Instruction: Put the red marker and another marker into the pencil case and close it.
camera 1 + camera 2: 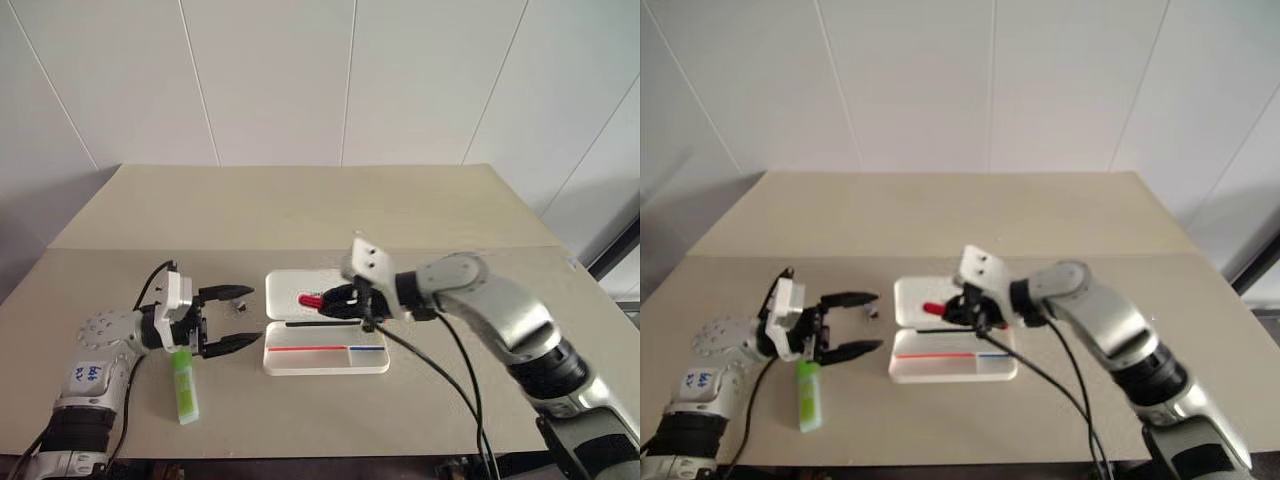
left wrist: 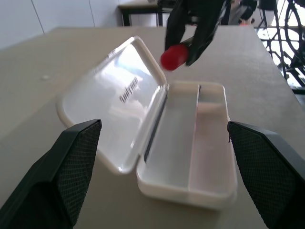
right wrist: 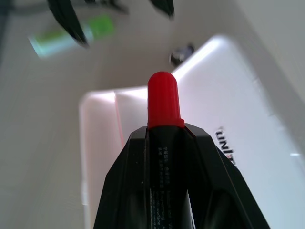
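The pencil case (image 1: 325, 360) lies open in the middle of the table, its white lid (image 1: 290, 288) flat behind the tray, which has a red and a blue stripe. My right gripper (image 1: 336, 298) is shut on the red marker (image 1: 312, 299) and holds it over the lid, red end pointing left; the same grip is seen from close by on the red marker (image 3: 163, 100). The light green marker (image 1: 185, 386) lies on the table at the left. Just above it my left gripper (image 1: 236, 318) stands open and empty, pointing at the case (image 2: 205, 152).
The tan table (image 1: 330, 210) ends at a white panelled wall behind, and its front edge runs close below the case. A small dark speck (image 1: 872, 313) lies on the table just left of the lid. Cables hang from my right wrist over the table's front right.
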`<state>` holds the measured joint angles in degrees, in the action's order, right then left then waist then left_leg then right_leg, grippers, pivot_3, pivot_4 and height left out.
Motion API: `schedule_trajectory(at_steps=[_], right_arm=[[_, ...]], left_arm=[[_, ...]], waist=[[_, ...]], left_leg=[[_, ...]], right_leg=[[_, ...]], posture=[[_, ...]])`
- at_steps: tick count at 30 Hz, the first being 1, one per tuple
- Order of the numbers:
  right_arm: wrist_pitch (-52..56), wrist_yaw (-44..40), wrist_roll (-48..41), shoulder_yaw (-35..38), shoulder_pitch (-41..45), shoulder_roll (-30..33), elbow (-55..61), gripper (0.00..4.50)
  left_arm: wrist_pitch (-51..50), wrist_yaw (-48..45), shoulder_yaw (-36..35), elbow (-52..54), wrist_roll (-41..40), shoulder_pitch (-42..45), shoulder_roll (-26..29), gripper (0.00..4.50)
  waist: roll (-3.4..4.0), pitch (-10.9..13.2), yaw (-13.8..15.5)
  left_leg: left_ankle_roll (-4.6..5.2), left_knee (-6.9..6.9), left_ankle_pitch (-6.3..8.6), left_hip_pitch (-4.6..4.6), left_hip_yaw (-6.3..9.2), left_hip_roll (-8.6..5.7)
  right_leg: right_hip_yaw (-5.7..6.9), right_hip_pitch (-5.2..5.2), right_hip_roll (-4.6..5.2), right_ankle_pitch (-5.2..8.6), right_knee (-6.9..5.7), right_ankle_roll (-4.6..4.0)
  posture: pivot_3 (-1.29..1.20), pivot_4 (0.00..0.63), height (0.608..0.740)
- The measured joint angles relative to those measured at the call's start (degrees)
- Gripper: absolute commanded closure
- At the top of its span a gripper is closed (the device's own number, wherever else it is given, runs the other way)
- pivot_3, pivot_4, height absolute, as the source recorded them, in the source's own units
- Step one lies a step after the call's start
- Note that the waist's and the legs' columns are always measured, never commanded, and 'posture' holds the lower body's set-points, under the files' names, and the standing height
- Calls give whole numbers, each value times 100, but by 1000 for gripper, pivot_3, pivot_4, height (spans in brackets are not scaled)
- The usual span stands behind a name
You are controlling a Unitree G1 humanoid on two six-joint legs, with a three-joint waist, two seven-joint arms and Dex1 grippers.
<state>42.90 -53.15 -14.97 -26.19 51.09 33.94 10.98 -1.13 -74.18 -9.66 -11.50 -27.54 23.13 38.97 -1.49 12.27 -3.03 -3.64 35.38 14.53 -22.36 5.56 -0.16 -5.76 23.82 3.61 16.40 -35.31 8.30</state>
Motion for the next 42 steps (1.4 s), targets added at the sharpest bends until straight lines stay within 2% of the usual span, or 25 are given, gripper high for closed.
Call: schedule_trajectory(at_steps=[9,18,25,31,38,42], right_arm=[[-540,29,783,-493,-1,-570,-538,3133],[-658,-75,1170,-529,-6,-662,-669,37],[-504,-277,1031,-392,-49,-652,-543,37],[-169,-784,93,390,-273,-540,205,37],[-958,-1289,-1014,1858,-976,-380,465,37],[-1173,-1521,-1289,2397,-1403,133,461,37]], left_arm=[[63,-43,-126,13,6,-169,232,0],[63,71,-126,44,6,-172,232,0],[48,236,-126,281,6,-222,219,0],[-176,714,-157,881,6,-576,207,0],[-878,2013,-444,2066,117,-1381,172,0],[-1447,3091,-594,2624,282,-1773,-99,0]], waist=[[-1,0,-5],[-1,0,-12],[-1,0,-14],[-2,-1,-3],[-3,-2,3],[-3,-1,24]], left_leg=[[-1,0,0,0,2,1],[-1,0,0,1,3,1],[-1,0,0,1,3,1],[-2,0,1,0,7,2],[-2,0,1,6,7,3],[-2,5,1,9,8,1]], right_leg=[[2,3,0,1,-7,-3],[3,4,-1,2,-12,-4],[3,5,-1,2,-13,-4],[4,2,1,2,-10,-4],[5,-8,1,2,-8,-4],[5,-13,2,2,-6,-4]], posture=[[0,150,740],[0,150,740],[0,150,740],[0,150,740],[0,150,740],[0,150,740]])
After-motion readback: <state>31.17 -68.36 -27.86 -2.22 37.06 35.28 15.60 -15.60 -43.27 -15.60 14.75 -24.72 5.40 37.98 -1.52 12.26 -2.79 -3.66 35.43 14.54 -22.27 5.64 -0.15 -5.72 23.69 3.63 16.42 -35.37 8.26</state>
